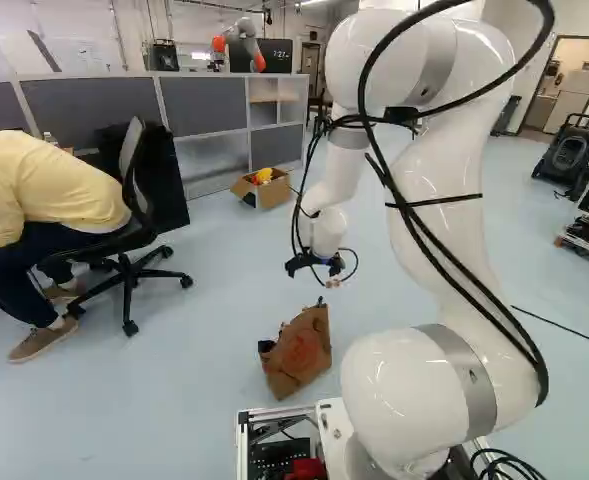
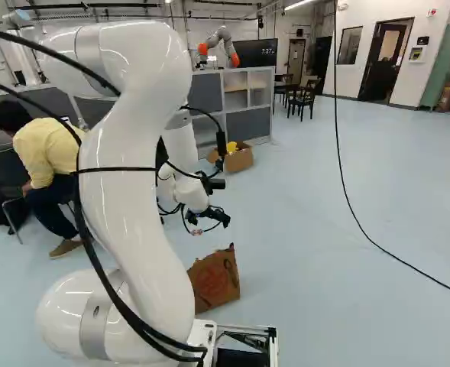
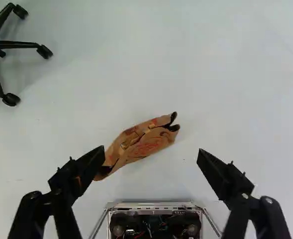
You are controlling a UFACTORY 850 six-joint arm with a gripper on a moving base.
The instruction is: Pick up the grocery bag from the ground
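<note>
While hovering above brown paper grocery bag [image 3: 147,143], apparently only at approach step. Black gripper [image 3: 150,152] with fingers [image 3: 89,167] wide apart, gripping nothing. Bag on floor [image 2: 324,229], just ahead of base [image 3: 156,204]. For next move, probably necessary to turn wrist [image 1: 328,232] across narrow top, to lower carefully, then to close on paper rim [image 3: 161,120].
</note>
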